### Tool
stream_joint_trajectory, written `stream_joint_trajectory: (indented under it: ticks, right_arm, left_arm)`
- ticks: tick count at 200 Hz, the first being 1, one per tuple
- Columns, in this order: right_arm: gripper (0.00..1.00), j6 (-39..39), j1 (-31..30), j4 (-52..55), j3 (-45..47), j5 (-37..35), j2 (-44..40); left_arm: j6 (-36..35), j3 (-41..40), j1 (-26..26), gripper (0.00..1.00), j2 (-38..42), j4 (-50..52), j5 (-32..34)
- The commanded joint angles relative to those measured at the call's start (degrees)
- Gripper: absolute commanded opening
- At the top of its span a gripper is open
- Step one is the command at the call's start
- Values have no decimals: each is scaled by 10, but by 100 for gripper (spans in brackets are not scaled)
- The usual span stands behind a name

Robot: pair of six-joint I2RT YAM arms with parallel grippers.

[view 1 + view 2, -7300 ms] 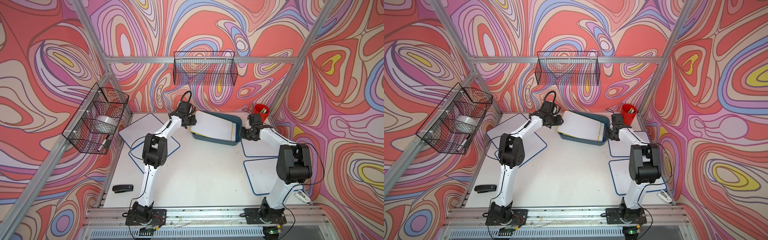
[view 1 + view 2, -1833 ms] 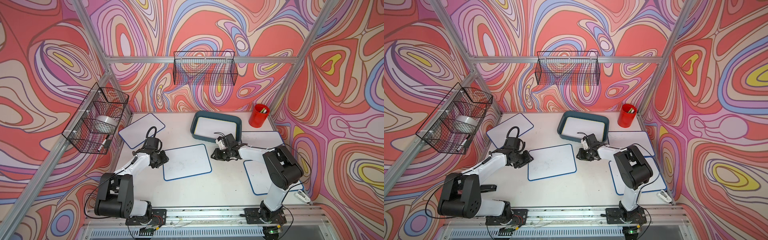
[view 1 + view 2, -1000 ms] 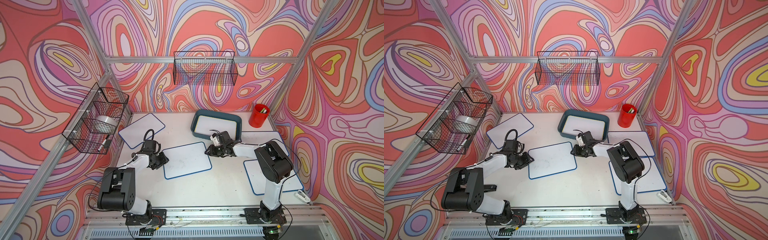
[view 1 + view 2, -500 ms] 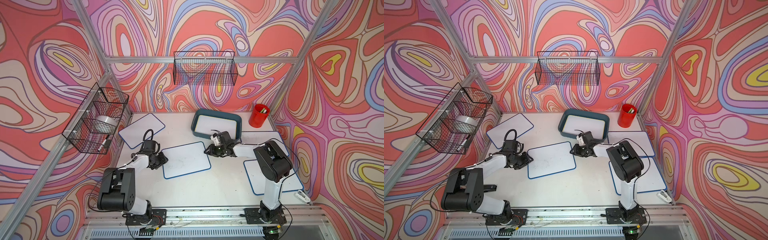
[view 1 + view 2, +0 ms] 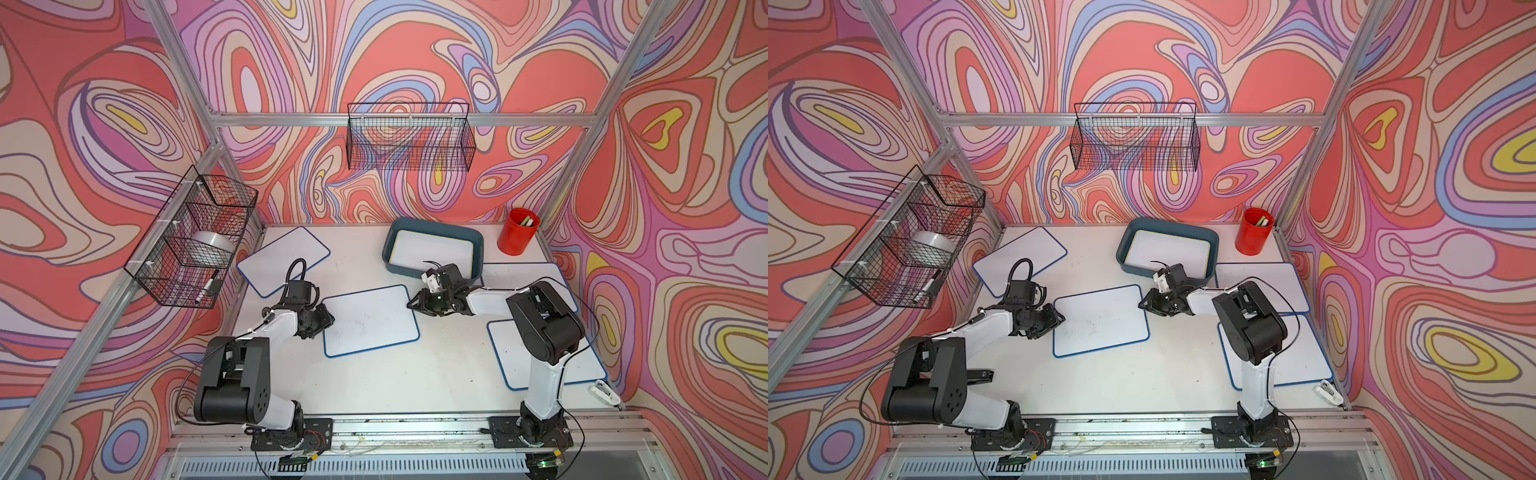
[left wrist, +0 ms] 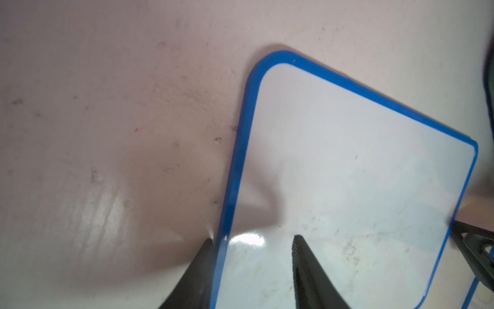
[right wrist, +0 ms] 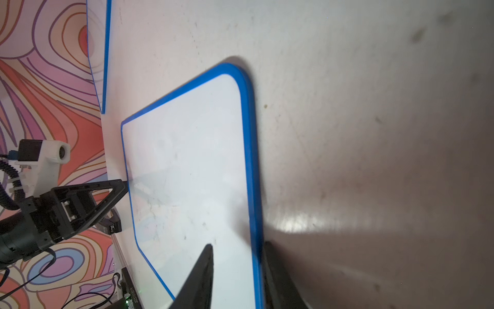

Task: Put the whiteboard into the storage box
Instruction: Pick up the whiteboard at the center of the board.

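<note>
A blue-rimmed whiteboard (image 5: pixel 370 320) (image 5: pixel 1100 320) lies flat mid-table. My left gripper (image 5: pixel 329 322) (image 6: pixel 253 238) is open at its left edge: one finger sits outside the blue rim, the other over the white face (image 6: pixel 347 174). My right gripper (image 5: pixel 412 304) (image 7: pixel 238 244) is open and straddles the right edge (image 7: pixel 252 160) the same way. Behind it stands the teal storage box (image 5: pixel 432 226) (image 5: pixel 1173 227), with another whiteboard (image 5: pixel 434 253) lying flat inside.
More whiteboards lie at the back left (image 5: pixel 284 259), right (image 5: pixel 528 276) and front right (image 5: pixel 511 361). A red cup (image 5: pixel 519 237) stands by the box. Wire baskets hang on the back (image 5: pixel 409 137) and left (image 5: pixel 191 237) walls. A white stapler (image 5: pixel 604 392) lies at the front right.
Seven seconds ago both grippers held a board over the box; it now lies inside, and both arms are at the middle board. In the last second the right gripper crept slightly left.
</note>
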State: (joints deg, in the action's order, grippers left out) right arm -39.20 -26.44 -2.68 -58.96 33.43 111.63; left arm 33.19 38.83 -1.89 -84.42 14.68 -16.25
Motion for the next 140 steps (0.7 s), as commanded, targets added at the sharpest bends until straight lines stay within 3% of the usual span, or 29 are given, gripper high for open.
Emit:
stream_joint_trajectory:
  ticks: [1,140]
  right_arm:
    - [32,-25,-47,-50,-8,168,-25]
    - [33,-66,-48,-113,8,198,-73]
  left_arm:
    - [14,-28,-37,43,-29,-13,-124]
    - [37,-51,-43,43,-21,-46,-155]
